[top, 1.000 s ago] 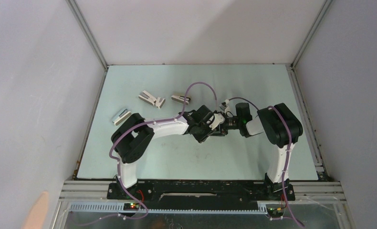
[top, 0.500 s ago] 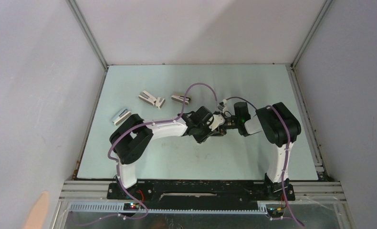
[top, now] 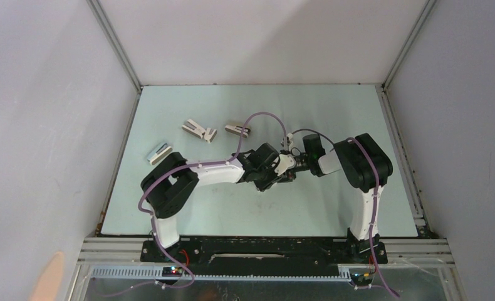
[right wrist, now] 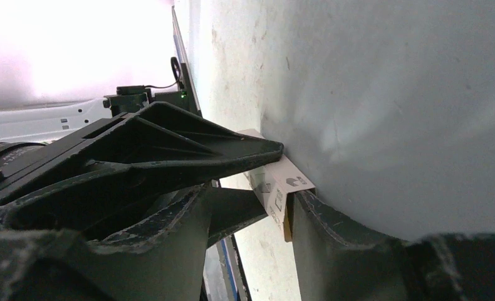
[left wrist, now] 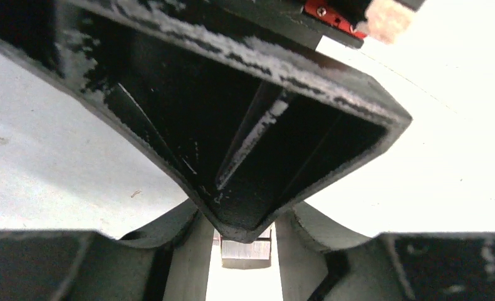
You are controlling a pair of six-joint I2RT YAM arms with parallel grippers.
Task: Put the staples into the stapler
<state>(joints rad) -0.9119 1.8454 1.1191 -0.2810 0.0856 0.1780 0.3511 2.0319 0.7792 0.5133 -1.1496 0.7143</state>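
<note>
A: Pincers first. State?
B: The right gripper [right wrist: 279, 200] is seen narrowed on the staples [right wrist: 284, 182]; the white printed box is pinched between its fingers [right wrist: 333, 238]. The left gripper [left wrist: 245, 235] is narrowed too, on a small grey block [left wrist: 246, 252]. That block is judged to be the box's inner tray, though most of it is hidden by the other arm crossing in front.
A: So one box is shared?
B: So it is judged. The tips are met nose to nose over the middle of the tabletop [top: 333, 106]. Whether the box is lifted or resting cannot be told.
A: Handling?
B: The box is taken to be light, thin card, easily crushed. The sleeve is best held on its flat sides and the tray by its end. The staple strips are expected to be brittle and to spill if tipped.
A: Stapler?
B: The stapler [top: 159, 152] is found lying near the left edge of the tabletop, well apart from both grippers. It is judged small, smooth and slippery, so the body sides should be gripped and the magazine kept free.
A: Else?
B: A white wedge stapler [top: 199, 130] and a beige wedge stapler [top: 237, 129] are laid nearer the far edge.
</note>
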